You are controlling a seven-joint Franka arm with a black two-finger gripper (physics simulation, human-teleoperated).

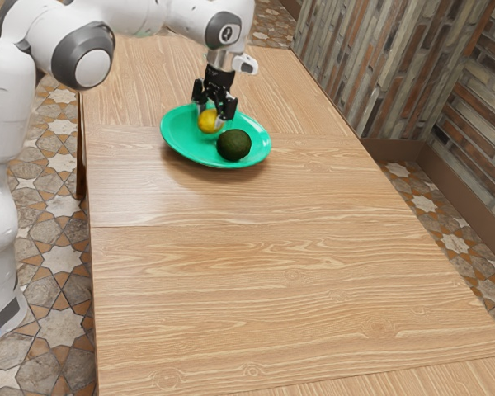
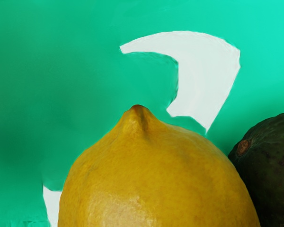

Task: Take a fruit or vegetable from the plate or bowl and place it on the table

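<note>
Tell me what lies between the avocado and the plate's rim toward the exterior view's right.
Only a bare stretch of the green plate; the exterior view shows nothing else between the avocado and that rim.

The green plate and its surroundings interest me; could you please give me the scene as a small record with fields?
surface: wooden table
plate: green, on the table, white patches on it
lemon: yellow, within the plate's outline
avocado: dark green, on the plate beside the lemon
gripper: black, at the lemon
grip: cannot tell
</note>
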